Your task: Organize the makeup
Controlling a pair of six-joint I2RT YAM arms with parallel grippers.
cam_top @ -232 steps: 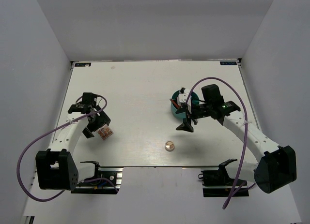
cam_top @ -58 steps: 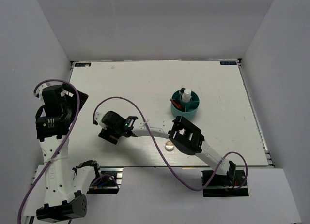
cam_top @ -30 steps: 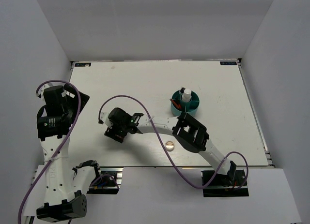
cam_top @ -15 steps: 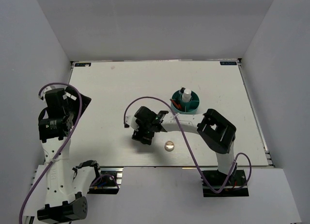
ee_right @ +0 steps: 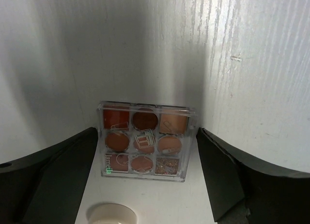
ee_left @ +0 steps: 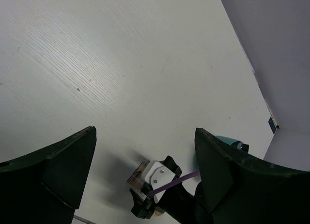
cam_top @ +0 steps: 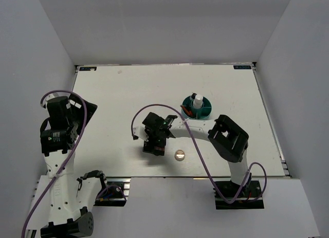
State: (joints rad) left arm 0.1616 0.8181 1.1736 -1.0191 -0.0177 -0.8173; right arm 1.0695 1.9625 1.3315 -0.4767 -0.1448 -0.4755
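Brown palette [ee_right: 145, 139] sits face-up in right pincer [ee_right: 147, 133].

The top camera gives me a bright, even picture, the white table [cam_top: 128, 89] lit flat from above with only soft, short shadows on it. My right wrist view is dimmer: a broad shadow covers the upper left while the right side glares pale, the palette [ee_right: 144, 140] is sharp and the right gripper's fingers [ee_right: 43, 180] are dark and soft. On the left wrist the left gripper's fingers [ee_left: 48, 175] are blurred, near-black silhouettes against a bright, crisply grained surface.
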